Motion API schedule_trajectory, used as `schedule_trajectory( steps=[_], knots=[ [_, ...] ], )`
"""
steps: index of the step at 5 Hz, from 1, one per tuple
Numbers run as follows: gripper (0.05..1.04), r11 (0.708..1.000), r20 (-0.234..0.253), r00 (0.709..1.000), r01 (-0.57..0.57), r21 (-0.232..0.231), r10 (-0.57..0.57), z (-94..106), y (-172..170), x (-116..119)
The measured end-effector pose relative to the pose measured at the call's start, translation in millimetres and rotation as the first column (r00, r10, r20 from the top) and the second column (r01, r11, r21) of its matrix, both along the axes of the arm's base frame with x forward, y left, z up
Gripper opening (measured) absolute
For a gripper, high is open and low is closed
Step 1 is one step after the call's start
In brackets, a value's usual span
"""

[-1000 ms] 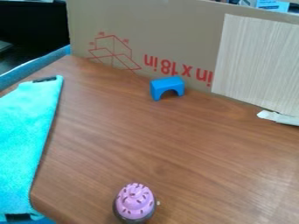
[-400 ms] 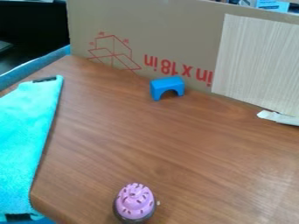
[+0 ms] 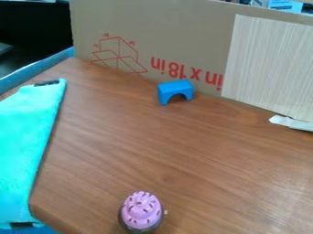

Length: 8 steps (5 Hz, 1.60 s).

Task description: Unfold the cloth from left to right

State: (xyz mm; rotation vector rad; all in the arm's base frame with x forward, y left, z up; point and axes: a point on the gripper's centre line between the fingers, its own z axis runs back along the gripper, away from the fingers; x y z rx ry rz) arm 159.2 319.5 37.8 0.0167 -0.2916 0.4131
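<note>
Blue arch (image 3: 175, 90) and pink-topped cupcake (image 3: 141, 212) stand apart from the cloth (image 3: 23, 151); the jaws' state I can't tell.

Site type: improvised lab-style station, indicated by a cardboard panel (image 3: 153, 32) edging the worktop (image 3: 147, 146), blue toy block (image 3: 174, 87) and toy cupcake (image 3: 141, 211).

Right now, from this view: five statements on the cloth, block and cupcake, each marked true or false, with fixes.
1. The turquoise cloth lies along the left side of the view. True.
2. The blue arch block stands with its opening facing up. False: the opening faces down.
3. The block is nearer the cardboard than the toy cupcake is. True.
4. The cloth touches the cupcake. False: bare tabletop separates them.
5. The cupcake's pink top faces up. True.
</note>
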Motion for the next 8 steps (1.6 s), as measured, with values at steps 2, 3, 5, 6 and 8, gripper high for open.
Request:
schedule_trajectory(
  steps=[2, 3, 5, 6, 8],
  knots=[
    [0.073, 0.997, 0.001, 1.0, 0.006, -0.076, -0.006, 3.6, -13, -1],
    [0.067, 0.997, 0.034, 0.999, 0.008, -0.083, -0.005, 28.3, -22, 1],
    [0.067, 0.994, 0.054, 0.999, 0.002, -0.105, 0.004, 58.9, -48, 4],
    [0.067, 0.994, 0.028, 1.0, 0.001, -0.109, 0.002, 61.9, -65, 13],
    [0.067, 0.986, -0.056, 0.998, -0.046, -0.162, 0.038, 66.3, -106, 44]
  ],
)
